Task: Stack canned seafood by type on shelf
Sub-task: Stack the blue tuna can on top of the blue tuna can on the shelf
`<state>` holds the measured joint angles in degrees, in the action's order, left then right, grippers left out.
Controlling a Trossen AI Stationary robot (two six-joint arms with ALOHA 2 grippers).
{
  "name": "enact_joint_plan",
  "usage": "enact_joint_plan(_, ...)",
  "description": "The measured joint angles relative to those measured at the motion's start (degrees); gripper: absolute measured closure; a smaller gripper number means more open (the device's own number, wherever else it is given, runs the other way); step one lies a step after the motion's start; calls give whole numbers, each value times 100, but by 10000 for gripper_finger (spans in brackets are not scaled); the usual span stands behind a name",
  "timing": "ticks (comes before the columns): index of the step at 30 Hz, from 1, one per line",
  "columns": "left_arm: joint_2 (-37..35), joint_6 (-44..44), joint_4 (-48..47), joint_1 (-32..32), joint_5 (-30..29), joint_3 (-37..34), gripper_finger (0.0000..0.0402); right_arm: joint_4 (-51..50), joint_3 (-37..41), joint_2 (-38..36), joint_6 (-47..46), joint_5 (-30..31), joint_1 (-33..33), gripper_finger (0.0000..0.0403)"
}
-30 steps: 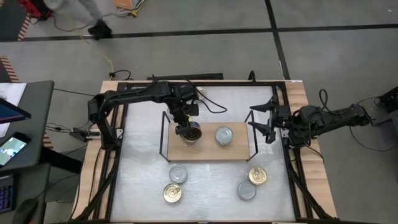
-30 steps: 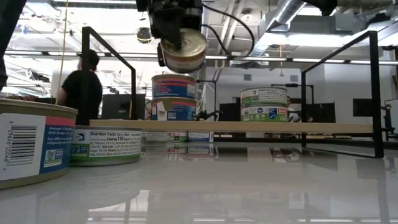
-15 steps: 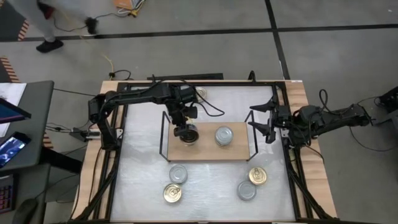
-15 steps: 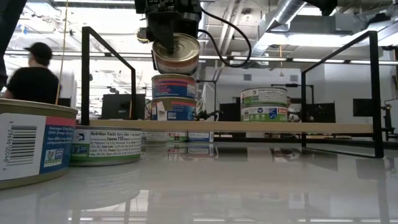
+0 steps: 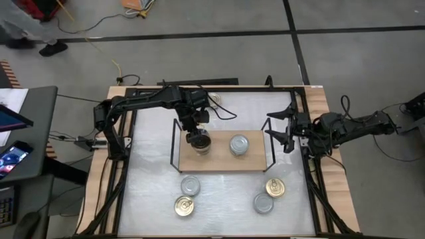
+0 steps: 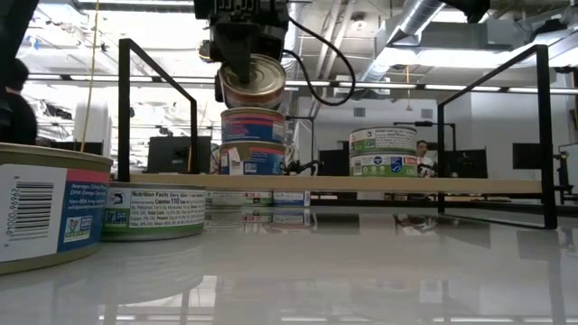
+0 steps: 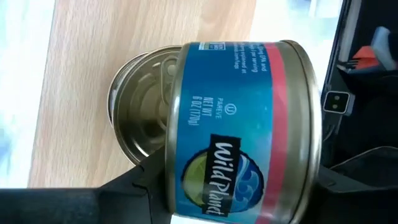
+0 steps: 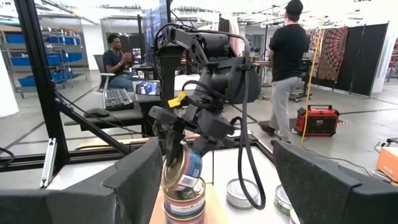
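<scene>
On the shelf (image 5: 222, 163), a light board with black wire ends, stand two stacks of canned seafood. The left stack (image 6: 253, 143) is two blue-and-pink tins. The right stack (image 6: 383, 152) is two green-labelled tins with a silver top (image 5: 239, 144). My left gripper (image 5: 196, 135) is over the left stack, shut on a third blue-and-pink tin (image 7: 239, 130) with a gold lid. My right gripper (image 8: 217, 149) stands open and level at the table's right edge (image 5: 285, 133), holding nothing. My left gripper pinches the tin across its two flat ends. One finger (image 6: 231, 72) lies on the gold lid (image 6: 262, 77); the other, on the bottom, is hidden in the low view. The fingers slant down from above. The tin is tilted, its lower rim (image 6: 248, 106) on the stack's top tin.
Loose tins lie on the white table in front of the shelf: a silver one (image 5: 190, 185) and a gold one (image 5: 184, 206) at the left, a gold one (image 5: 275, 188) and a silver one (image 5: 263, 202) at the right. People show in the room beyond.
My left gripper has sunk a little and tipped over the left stack. The tin it holds has turned closer to level and come down onto the stack's top tin. A person beyond the table has walked off to the left.
</scene>
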<state>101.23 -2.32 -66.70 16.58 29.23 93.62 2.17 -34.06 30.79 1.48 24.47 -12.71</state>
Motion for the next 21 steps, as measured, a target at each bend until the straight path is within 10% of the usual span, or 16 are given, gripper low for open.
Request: enact_joint_plan(21, 7, -11, -157, 467, 588, -4, 172, -2, 0, 1, 0, 0, 0, 74)
